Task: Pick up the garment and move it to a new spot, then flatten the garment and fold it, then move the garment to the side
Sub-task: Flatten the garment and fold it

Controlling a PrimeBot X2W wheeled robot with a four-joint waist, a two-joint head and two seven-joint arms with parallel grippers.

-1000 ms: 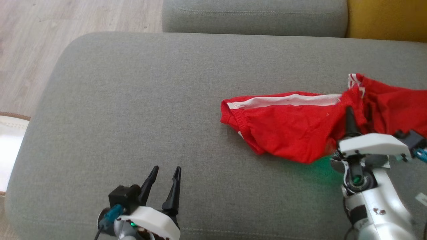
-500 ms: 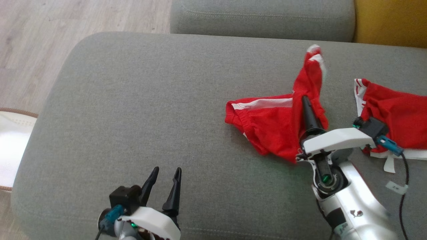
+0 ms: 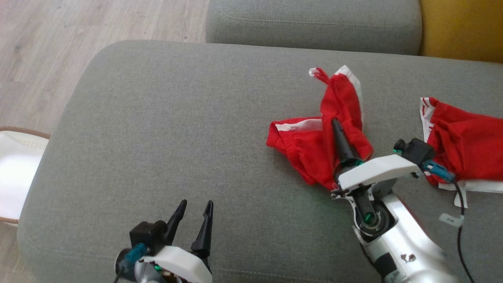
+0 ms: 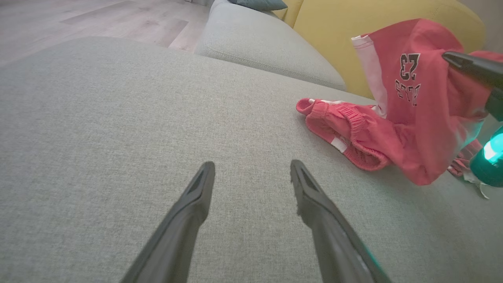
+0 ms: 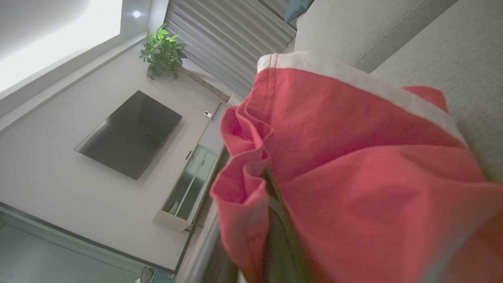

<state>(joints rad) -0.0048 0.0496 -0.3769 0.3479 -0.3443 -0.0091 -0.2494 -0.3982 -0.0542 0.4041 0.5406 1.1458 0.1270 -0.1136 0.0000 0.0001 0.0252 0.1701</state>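
Observation:
The garment (image 3: 302, 145), red shorts with white side stripes, lies right of centre on the grey sofa cushion (image 3: 177, 129). One leg of it (image 3: 342, 94) is pulled up and drapes over my right gripper (image 3: 334, 122), which is shut on the cloth. The left wrist view shows that lifted leg (image 4: 408, 78) with a dark number print hanging from the right gripper (image 4: 452, 58), the waistband (image 4: 346, 129) resting on the cushion. Red cloth (image 5: 353, 157) wraps my right gripper (image 5: 275, 212) in its own view. My left gripper (image 3: 196, 204) (image 4: 251, 169) hovers open near the cushion's front edge, holding nothing.
A second red cloth with white trim (image 3: 467, 145) lies at the cushion's right edge behind my right wrist. Another grey cushion (image 3: 314, 19) and a yellow one (image 3: 463, 27) stand behind. Wooden floor (image 3: 59, 47) and a white basket (image 3: 15, 169) are at the left.
My right gripper has moved left and risen with a leg of the garment, pulling it away from the other red cloth. The left gripper has stayed put. The camera has shifted slightly.

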